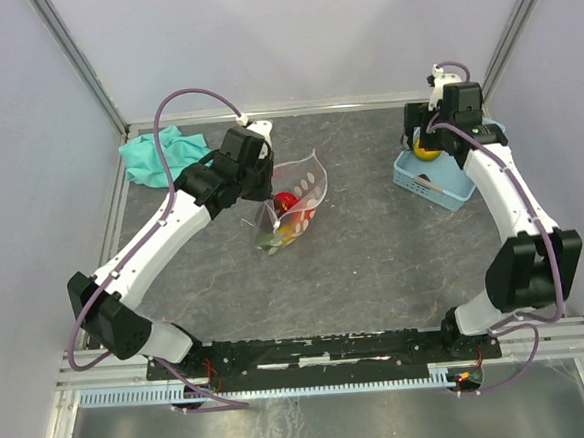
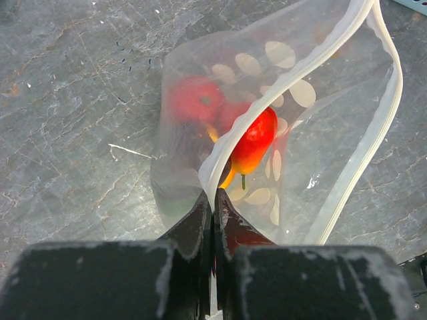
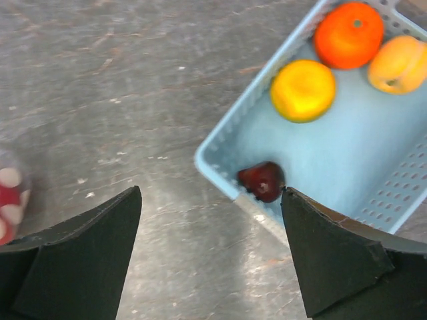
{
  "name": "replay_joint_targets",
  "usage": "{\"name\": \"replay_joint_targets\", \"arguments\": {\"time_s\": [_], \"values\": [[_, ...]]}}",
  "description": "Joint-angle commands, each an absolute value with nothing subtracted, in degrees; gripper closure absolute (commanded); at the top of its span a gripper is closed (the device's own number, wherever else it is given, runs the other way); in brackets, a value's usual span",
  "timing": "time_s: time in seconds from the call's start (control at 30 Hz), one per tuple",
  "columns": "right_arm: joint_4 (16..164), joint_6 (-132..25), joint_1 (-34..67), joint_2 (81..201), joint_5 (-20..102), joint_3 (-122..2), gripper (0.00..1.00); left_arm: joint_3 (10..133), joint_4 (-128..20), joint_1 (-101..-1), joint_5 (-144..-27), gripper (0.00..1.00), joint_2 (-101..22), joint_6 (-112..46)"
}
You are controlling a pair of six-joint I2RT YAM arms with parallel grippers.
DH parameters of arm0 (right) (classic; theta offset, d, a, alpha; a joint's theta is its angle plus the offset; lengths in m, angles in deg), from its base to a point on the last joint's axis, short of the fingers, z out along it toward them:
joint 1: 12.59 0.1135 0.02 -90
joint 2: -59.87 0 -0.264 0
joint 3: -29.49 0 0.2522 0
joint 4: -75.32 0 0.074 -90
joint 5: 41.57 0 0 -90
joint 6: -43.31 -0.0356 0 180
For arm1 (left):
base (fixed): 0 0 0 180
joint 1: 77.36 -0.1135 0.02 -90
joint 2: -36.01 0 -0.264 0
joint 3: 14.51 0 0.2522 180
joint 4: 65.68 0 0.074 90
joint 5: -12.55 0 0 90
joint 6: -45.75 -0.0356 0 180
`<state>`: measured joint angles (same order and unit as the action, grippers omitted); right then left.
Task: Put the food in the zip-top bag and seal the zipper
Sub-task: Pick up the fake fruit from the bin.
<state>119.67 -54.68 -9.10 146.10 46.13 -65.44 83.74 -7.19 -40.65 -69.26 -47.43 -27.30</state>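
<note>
Looking from above, we see the left gripper (image 1: 267,211) at the near-left edge of the zip-top bag (image 1: 305,183), which stands mid-table with its mouth gaping and red and yellow-green toy fruits (image 1: 286,204) inside. The right gripper (image 1: 429,141) hovers over the light-blue basket (image 1: 441,197) at the far right; a teal cloth (image 1: 152,157) lies at the far left.

From the left wrist, we find the jaws clenched on the whitish zipper (image 2: 287,83) near one end, holding the mouth open; a red fruit (image 2: 195,99) and a red-orange fruit (image 2: 257,137) lie in the bag.

From the right wrist, the jaws stand spread wide with nothing between them, above the basket, where a dark maroon fruit (image 3: 262,181), a yellow fruit (image 3: 302,90), an orange fruit (image 3: 348,35) and a peach-coloured fruit (image 3: 399,63) lie. We judge the task part done: some food is bagged, four pieces are left, and the zipper is not yet sealed.
</note>
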Motion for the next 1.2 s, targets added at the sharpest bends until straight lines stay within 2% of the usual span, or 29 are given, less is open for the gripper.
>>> {"name": "replay_joint_targets", "arguments": {"time_s": [0.0,0.33,0.63,0.9,1.03,1.17], "values": [[114.5,-51.58,-13.55,151.84,47.85,-65.21,0.06,86.78,-8.33,-40.97,-67.99,0.97,-47.7,-29.71],[108.37,-42.63,-21.16,164.73,41.61,-68.3,0.01,87.11,-8.29,-40.97,-68.23,0.97,-48.73,-29.73],[105.24,-31.75,-22.5,175.94,33.14,-75.25,0.01,89.4,-7.19,-40.97,-68.37,0.97,-51.08,-30.19],[106.32,-29.42,-22.8,184.64,31.4,-83.56,0.0,90.8,-5.97,-41.06,-68.09,0.97,-52.79,-29.85],[106.4,-28.5,-22.78,187.34,29.32,-84.92,0.03,91.33,-5.61,-41.06,-68.04,0.97,-53.39,-29.75],[107.75,-27.33,-22.74,188.31,25.28,-85.04,0.12,91.73,-5.61,-41.06,-68.25,0.97,-53.75,-29.75]]}}
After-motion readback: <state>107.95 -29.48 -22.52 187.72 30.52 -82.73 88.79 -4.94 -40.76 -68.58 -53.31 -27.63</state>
